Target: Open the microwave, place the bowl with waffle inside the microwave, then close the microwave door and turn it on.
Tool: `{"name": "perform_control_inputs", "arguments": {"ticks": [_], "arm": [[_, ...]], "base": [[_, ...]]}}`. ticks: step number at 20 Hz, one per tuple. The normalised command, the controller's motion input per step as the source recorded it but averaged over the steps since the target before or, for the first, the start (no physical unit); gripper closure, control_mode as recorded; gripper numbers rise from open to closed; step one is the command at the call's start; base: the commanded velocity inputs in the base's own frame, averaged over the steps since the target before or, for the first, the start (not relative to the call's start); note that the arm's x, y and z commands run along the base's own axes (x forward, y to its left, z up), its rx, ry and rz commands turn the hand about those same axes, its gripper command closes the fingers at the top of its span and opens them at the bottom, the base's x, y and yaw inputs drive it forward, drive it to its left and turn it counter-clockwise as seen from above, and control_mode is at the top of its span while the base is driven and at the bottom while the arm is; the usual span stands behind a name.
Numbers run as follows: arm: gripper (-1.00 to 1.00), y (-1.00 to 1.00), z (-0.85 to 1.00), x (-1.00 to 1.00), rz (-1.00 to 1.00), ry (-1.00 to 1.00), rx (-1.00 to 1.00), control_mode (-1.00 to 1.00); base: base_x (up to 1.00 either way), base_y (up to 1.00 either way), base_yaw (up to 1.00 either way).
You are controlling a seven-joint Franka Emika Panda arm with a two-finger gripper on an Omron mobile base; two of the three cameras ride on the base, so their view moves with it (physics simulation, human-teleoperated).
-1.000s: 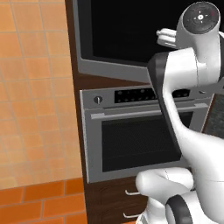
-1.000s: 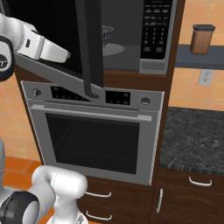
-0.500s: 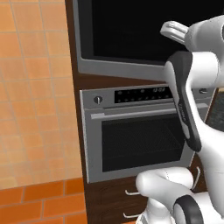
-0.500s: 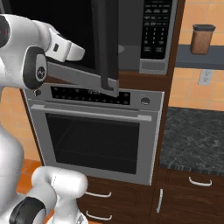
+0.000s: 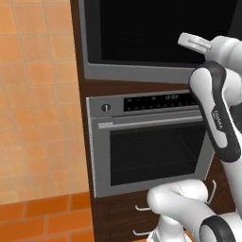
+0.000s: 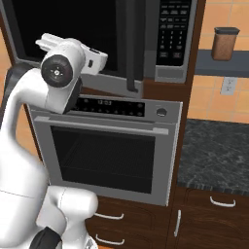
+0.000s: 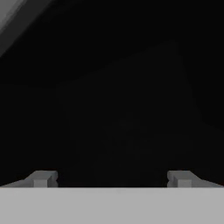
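Observation:
The microwave fills the top of both base views, its button panel point(image 6: 172, 31) at the right. The microwave door point(image 6: 63, 24), black glass in a grey frame point(image 5: 142, 73), has swung most of the way across the cavity. The edge with the dark bar handle point(image 6: 133, 48) still stands out a little from the front. My gripper point(image 7: 110, 179) is open with nothing between its fingers. It faces the black glass at close range. The hand point(image 6: 78, 51) is up against the door's outer face. The bowl is hidden behind the door.
A silver oven point(image 6: 107, 155) with a display and knob sits right below the microwave. To the right are a dark stone counter point(image 6: 214, 151), a brown jar point(image 6: 226, 44) on a shelf and wood drawers point(image 6: 121, 219). An orange tiled wall point(image 5: 33, 94) is on the left.
The door has swung steadily toward the button panel, with the hand following against its glass. The cavity and the bowl, visible a second ago, are now covered by the door.

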Motion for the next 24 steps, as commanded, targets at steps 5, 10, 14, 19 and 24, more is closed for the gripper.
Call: {"name": "perform_control_inputs", "arguments": {"ticks": [5, 10, 14, 19, 24], "arm": [[-1.0, 0.0, 0.01, 0.13, 0.05, -0.11, -0.12, -1.0], [-1.0, 0.09, 0.21, 0.19, -0.01, 0.0, -0.16, -1.0], [-1.0, 0.0, 0.04, 0.32, 0.0, 0.0, -0.11, -1.0], [-1.0, -0.04, 0.0, 0.41, 0.0, 0.0, -0.04, -1.0], [-1.0, -0.01, 0.0, 0.4, 0.0, 0.0, -0.03, -1.0]], "base": [[0.0, 0.0, 0.0], [0.0, 0.0, 0.0], [0.0, 0.0, 0.0], [0.0, 0.0, 0.0], [0.0, 0.0, 0.0]]}}
